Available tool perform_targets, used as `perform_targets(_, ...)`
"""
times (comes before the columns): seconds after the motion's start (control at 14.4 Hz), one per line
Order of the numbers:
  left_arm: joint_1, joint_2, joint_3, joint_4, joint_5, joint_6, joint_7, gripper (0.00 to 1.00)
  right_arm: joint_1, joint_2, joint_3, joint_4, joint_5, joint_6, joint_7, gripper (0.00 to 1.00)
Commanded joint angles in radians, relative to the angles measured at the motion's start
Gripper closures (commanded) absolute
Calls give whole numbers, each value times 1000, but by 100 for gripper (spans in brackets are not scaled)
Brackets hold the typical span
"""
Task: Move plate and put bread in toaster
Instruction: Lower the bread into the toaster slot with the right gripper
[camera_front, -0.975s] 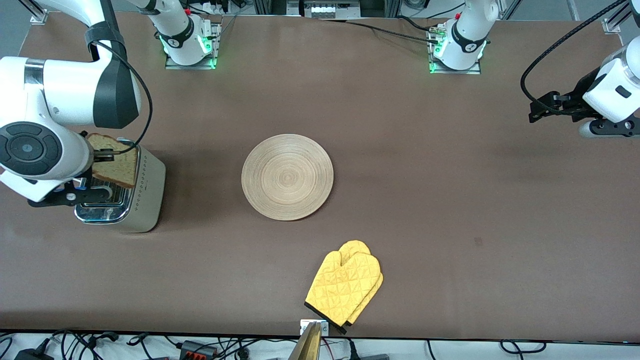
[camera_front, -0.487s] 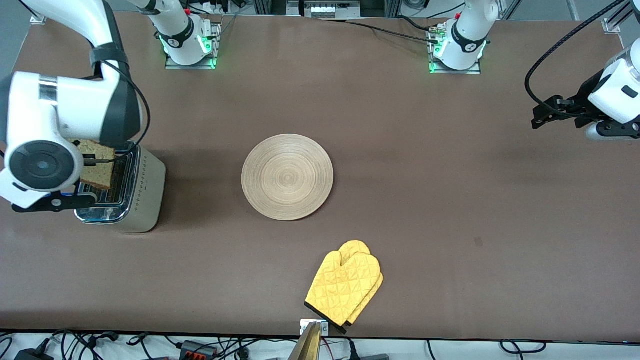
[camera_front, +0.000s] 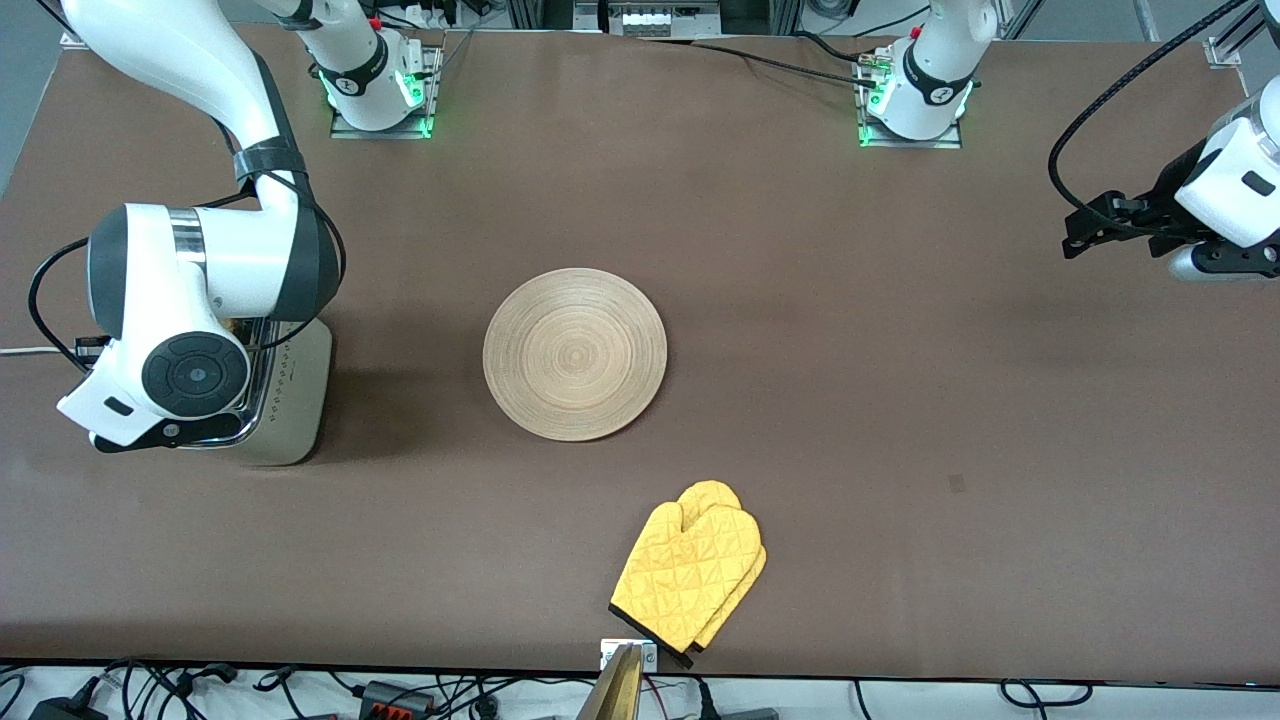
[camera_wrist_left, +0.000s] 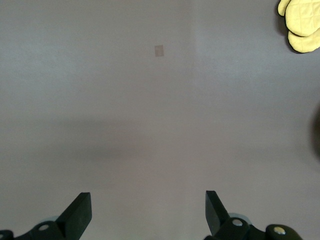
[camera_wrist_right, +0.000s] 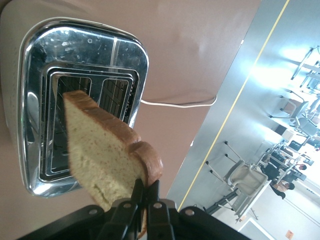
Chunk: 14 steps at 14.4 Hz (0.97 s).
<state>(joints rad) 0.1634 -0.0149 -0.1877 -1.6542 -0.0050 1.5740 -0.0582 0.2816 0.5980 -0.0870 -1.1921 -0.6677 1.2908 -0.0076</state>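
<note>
The cream-sided, chrome-topped toaster (camera_front: 296, 392) stands at the right arm's end of the table; its two slots show in the right wrist view (camera_wrist_right: 82, 60). My right gripper (camera_wrist_right: 146, 192) is shut on a corner of the bread (camera_wrist_right: 102, 147) and holds the slice over the toaster's slots. In the front view the right arm's wrist hides the bread. The light-wood plate (camera_front: 575, 353) lies bare at the table's middle. My left gripper (camera_front: 1090, 228) waits open and empty above the left arm's end of the table, its fingertips (camera_wrist_left: 80, 212) wide apart.
A yellow oven mitt (camera_front: 690, 575) lies nearer the front camera than the plate, close to the table's edge; it also shows in the left wrist view (camera_wrist_left: 301, 25). The toaster's white cord (camera_wrist_right: 175, 104) trails off the table's end.
The right arm has swung over the toaster and lowered, so its wrist now covers the bread in the front view. The left gripper shifted slightly, then stayed still.
</note>
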Motion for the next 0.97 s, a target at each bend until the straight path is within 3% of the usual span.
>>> perform_targets(0.0,-2,-7,-4,1,-3,-2,-8,0,14,-14,-4,-26,-32,5,37,100)
perform_targets(0.28,-5,-8,-7,-1,-3,-6,-8,0,36,-12,-4,-55,-35,8,154,100)
perform_targets(0.91,-4,-13,-16,2,-7,-35,-8,0,41,-6,-4,-72,-29,10,196,100)
